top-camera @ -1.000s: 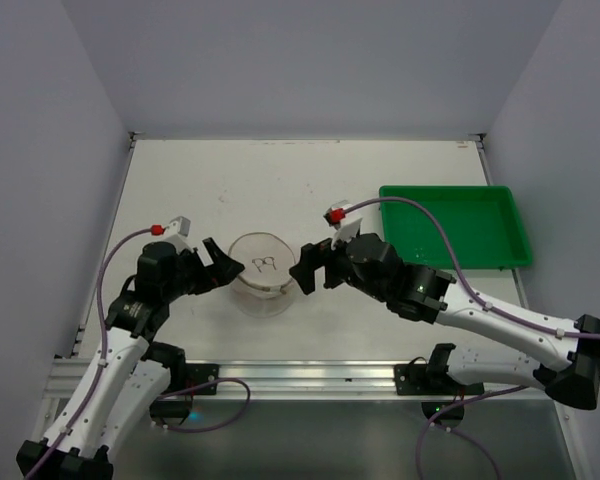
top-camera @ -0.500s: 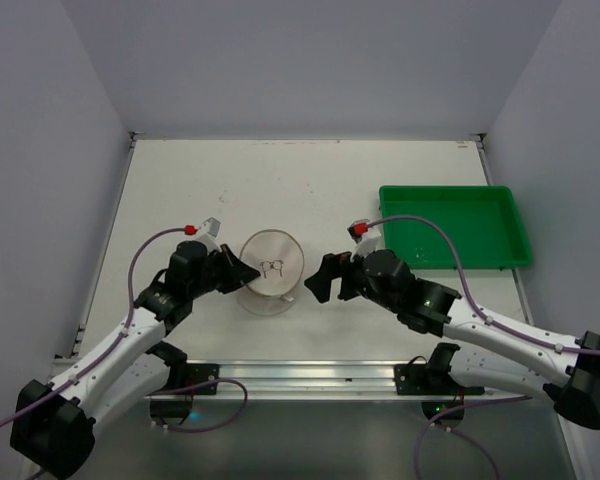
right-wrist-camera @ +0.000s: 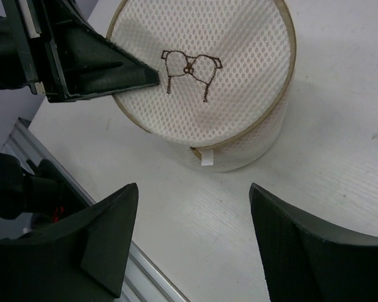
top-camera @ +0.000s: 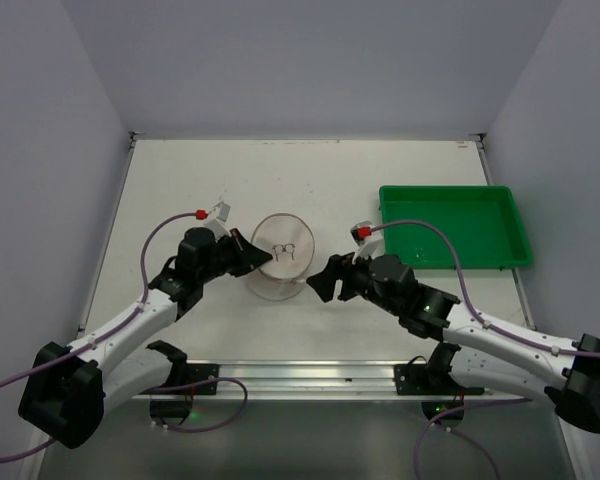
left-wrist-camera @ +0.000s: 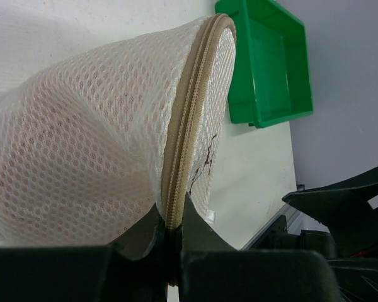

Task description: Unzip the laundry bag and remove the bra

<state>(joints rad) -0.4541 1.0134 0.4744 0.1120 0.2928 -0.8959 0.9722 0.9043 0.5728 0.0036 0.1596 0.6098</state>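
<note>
None of the task appears done: the laundry bag (top-camera: 280,262), tilted on the table (top-camera: 200,180) between both arms, is pinched at its closed-looking zip rim (left-wrist-camera: 188,126) by the left gripper (top-camera: 257,258), while the right gripper (top-camera: 318,280) is held spread apart just beside it, and the bra is judged to be inside.

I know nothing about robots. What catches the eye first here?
A round mesh bag sits mid-table, tilted, its beige zip rim pinched by the left end effector. The right end effector hangs open beside it, and a bright green tray lies at the table's right edge.
</note>
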